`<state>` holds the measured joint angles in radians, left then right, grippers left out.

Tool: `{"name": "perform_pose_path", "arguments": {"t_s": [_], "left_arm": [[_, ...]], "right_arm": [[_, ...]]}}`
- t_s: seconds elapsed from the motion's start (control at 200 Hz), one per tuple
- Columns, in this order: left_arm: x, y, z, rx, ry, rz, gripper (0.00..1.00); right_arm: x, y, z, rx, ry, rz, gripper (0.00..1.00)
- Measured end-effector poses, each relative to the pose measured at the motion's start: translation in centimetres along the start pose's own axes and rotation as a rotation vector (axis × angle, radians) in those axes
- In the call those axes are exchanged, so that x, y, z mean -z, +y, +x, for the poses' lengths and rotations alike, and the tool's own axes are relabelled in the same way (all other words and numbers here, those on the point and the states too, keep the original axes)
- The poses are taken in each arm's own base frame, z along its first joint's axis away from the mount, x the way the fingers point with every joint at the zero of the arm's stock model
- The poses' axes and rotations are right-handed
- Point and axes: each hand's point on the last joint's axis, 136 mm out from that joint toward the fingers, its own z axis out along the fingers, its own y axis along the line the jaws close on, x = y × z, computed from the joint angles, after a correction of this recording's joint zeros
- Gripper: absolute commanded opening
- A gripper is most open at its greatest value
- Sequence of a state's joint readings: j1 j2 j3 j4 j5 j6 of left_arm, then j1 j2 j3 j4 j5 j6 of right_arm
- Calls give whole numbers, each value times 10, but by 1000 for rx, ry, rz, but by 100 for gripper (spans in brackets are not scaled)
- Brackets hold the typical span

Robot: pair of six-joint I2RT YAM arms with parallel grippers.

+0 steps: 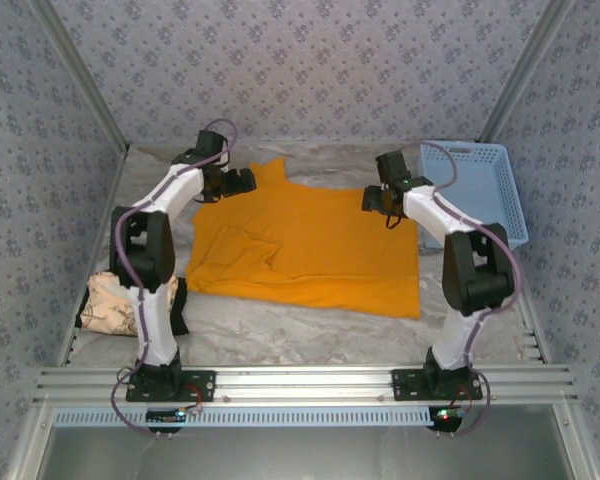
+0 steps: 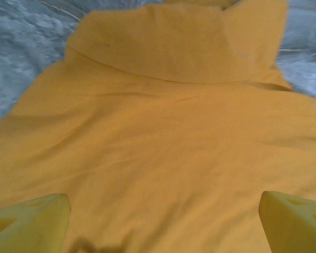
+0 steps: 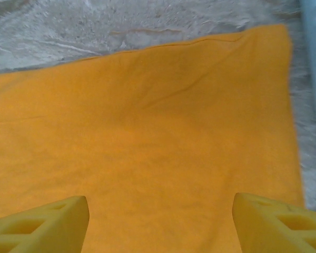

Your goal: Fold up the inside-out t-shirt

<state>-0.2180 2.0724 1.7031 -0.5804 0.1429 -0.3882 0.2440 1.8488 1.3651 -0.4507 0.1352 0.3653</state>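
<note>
Blue basket (image 1: 485, 185) near orange t-shirt (image 1: 320, 250)

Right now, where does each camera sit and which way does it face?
Top external: above and behind the arms, looking down; both arms, left claw and right claw over the orange t-shirt.
Left wrist: on the left arm, facing the t-shirt; its yellow fingertips show.
Right wrist: on the right arm, facing the t-shirt; its yellow fingertips show.
All share the t-shirt.

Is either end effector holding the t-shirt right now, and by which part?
Nothing is held: the left end effector and the right end effector both stand open over the t-shirt.
</note>
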Motion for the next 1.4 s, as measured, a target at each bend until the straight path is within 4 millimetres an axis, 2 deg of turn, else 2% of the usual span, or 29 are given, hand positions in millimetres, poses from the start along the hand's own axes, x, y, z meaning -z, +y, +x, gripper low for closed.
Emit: {"name": "perform_pose_path", "arguments": {"t_s": [0.055,0.105,0.155,0.2,0.335,0.425,0.485,0.595,0.655,0.75,0.85,0.939,1.049,1.184,1.284,1.399], "left_arm": [[-13,1,4,-6,22,-4,91],[-15,3,12,-5,49,-12,92],[-11,1,20,-9,58,-12,92],[-3,1,35,-11,72,-17,92],[44,-6,92,-28,105,-43,92],[76,-16,126,-62,109,-34,92],[87,-16,149,-75,128,-31,92],[81,1,193,-67,210,-66,91],[72,12,219,-70,274,-97,92],[60,18,253,-95,355,-129,91],[46,15,271,-124,395,-143,91],[44,11,273,-142,386,-159,91],[44,-5,281,-192,368,-139,91],[50,-18,303,-226,365,-103,92],[59,-24,320,-215,390,-67,92],[73,-20,331,-181,429,-72,94]], "right_arm": [[-13,3,6,-5,37,-20,71],[-18,4,16,-5,74,-24,71],[-17,8,27,5,100,-30,72],[-12,15,38,15,117,-43,72],[24,32,89,55,163,-75,72],[56,32,125,73,184,-84,71],[72,29,146,75,198,-91,71],[82,23,185,81,241,-97,66],[79,21,206,86,284,-91,63],[70,19,232,90,346,-64,59],[61,10,248,45,373,-8,56],[60,0,249,-30,344,35,51],[66,-15,257,-97,308,84,49],[80,-34,273,-145,299,119,46],[90,-45,280,-162,304,143,53],[97,-53,273,-181,300,173,62]]}}
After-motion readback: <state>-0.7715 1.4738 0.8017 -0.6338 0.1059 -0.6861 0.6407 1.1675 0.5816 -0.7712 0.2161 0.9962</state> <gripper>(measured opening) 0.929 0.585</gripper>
